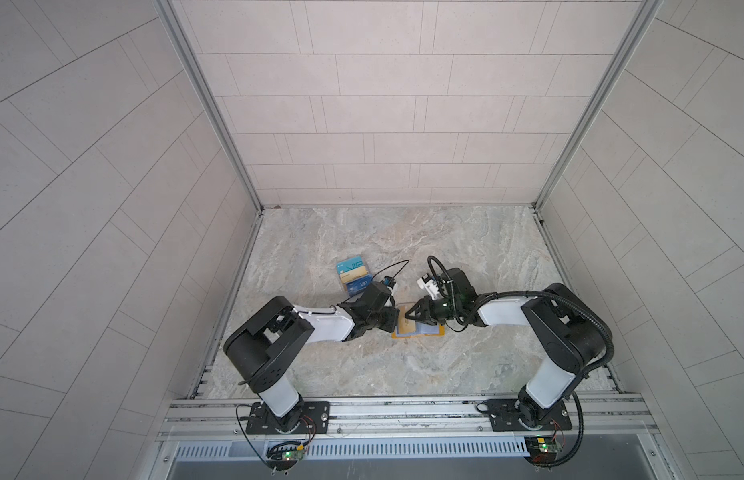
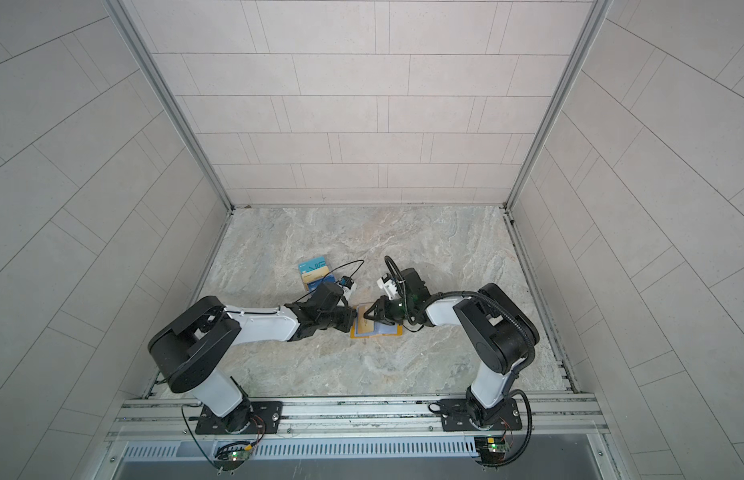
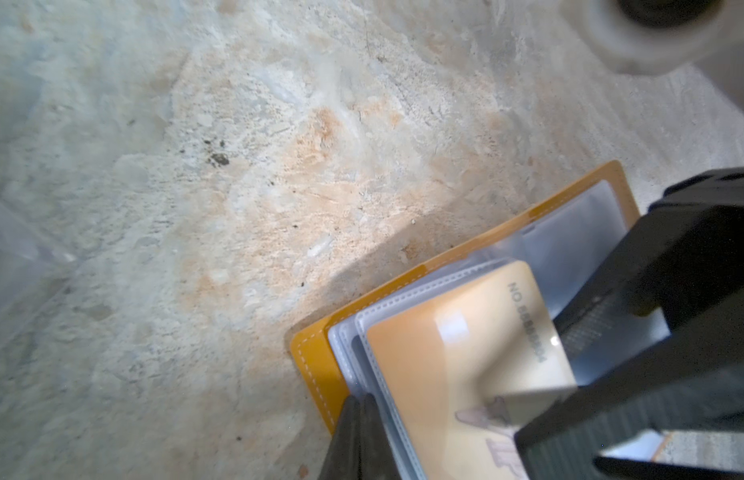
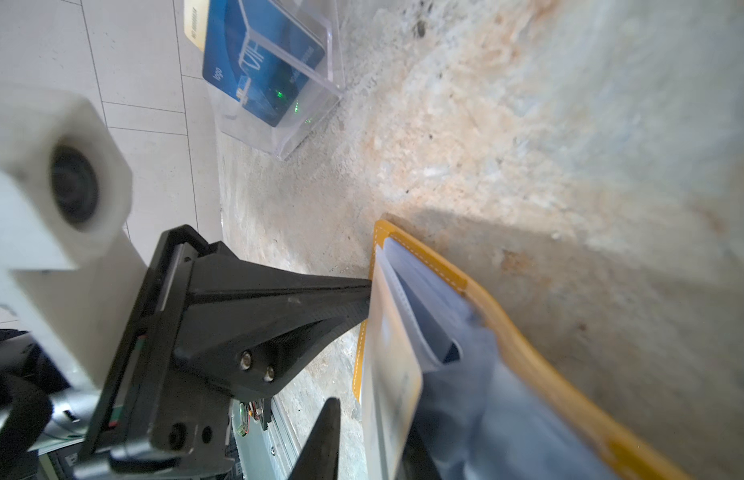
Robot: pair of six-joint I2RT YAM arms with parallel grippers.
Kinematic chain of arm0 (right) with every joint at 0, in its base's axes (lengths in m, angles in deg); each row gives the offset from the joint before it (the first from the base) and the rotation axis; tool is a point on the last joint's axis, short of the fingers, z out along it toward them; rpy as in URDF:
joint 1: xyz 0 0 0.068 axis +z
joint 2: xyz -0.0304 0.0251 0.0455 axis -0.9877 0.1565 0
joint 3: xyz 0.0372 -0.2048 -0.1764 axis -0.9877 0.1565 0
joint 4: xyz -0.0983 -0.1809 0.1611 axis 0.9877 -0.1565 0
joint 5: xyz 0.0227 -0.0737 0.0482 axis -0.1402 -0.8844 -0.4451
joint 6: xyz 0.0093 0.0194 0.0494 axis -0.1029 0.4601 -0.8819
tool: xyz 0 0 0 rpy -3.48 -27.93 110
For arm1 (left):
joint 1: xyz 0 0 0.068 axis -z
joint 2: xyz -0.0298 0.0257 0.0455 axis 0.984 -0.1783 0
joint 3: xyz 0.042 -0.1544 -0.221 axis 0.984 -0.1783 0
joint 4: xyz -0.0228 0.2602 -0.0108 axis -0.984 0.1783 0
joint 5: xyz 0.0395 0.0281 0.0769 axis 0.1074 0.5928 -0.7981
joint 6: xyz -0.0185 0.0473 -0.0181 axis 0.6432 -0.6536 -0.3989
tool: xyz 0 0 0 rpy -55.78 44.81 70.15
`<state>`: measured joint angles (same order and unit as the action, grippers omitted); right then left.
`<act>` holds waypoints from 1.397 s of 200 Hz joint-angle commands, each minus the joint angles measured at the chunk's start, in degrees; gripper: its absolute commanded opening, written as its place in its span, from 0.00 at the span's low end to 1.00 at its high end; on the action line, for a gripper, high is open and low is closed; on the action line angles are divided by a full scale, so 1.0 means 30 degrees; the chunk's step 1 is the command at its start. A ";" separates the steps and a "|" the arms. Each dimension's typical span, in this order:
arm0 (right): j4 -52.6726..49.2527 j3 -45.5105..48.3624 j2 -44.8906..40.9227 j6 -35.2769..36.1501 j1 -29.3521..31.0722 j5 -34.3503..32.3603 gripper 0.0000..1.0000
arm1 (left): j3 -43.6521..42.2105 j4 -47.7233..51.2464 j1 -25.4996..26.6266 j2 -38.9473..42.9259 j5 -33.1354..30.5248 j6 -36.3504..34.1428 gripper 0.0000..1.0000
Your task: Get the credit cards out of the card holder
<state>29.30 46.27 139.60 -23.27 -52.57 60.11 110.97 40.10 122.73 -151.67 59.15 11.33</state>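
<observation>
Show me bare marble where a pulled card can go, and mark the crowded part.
Free: the wide marble tabletop stretch beyond the right hand, toward the back wall; also the strip between the open mustard-yellow card holder and the front rail. Crowded: centre, where both hands meet over the holder, and the clear acrylic stand beyond the left hand.

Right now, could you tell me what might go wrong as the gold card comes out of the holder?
The gold card sits in a clear sleeve; the sleeve may lift with it instead of releasing it. The left gripper is shut only at the holder's edge, so a slip could let the holder drag. The right gripper works close beside it; the two might collide.
</observation>
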 commanded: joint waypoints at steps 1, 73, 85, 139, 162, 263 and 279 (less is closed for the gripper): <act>0.1589 0.0351 -0.0723 -0.0851 -0.0211 0.0669 0.22 | -0.0479 0.1480 0.0167 -0.0559 0.0036 -0.0046 0.01; 0.1748 0.0816 -0.1229 -0.0962 -0.0673 0.0816 0.21 | -0.0368 0.1841 0.0167 -0.0442 -0.0136 -0.0206 0.01; 0.1769 0.0833 -0.1343 -0.0956 -0.0787 0.0880 0.21 | -0.0334 0.1871 0.0164 -0.0442 -0.0136 -0.0245 0.01; 0.1474 0.1502 -0.1928 -0.0772 -0.1335 0.1051 0.21 | -0.0215 0.1987 0.0168 -0.0529 -0.0168 -0.0288 0.01; 0.1215 0.1587 -0.2051 -0.0576 -0.1501 0.1044 0.21 | -0.0128 0.2017 0.0165 -0.0537 -0.0183 -0.0302 0.01; -0.1539 0.1420 -0.2866 0.1047 -0.1748 -0.0007 0.12 | -0.0138 0.2332 0.0165 -0.0260 -0.0293 -0.0371 0.05; -0.2143 0.1371 -0.3130 0.1355 -0.1799 -0.0213 0.11 | -0.0109 0.2396 0.0167 -0.0179 -0.0311 -0.0369 0.08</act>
<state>26.15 51.00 132.80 -21.59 -57.55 60.85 111.08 40.47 122.89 -151.65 58.74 10.87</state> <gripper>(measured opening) 0.118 0.061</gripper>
